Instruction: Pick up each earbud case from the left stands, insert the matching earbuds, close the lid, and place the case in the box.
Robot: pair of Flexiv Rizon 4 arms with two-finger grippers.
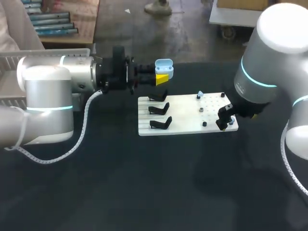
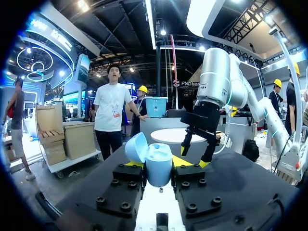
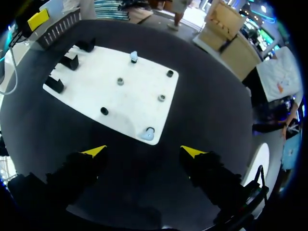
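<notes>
My left gripper (image 1: 161, 75) is shut on a light-blue earbud case (image 1: 164, 65) and holds it in the air behind the white board (image 1: 183, 122). In the left wrist view the case (image 2: 155, 163) sits between the yellow tips with its lid open. Three empty black stands (image 1: 160, 109) line the board's left side. One light-blue earbud (image 3: 134, 56) stands on a peg at the board's far edge, another (image 3: 147, 134) near its right corner. My right gripper (image 3: 144, 151) hangs open just above that corner earbud, nothing between its fingers; the head view shows the right gripper (image 1: 225, 120) at the board's right edge.
Small dark and metal pegs (image 3: 120, 82) dot the board's right half. A pale slatted crate (image 1: 48, 52) stands at the far left behind my left arm. A white cable (image 1: 82, 134) loops down from the left arm onto the dark table (image 1: 154, 183).
</notes>
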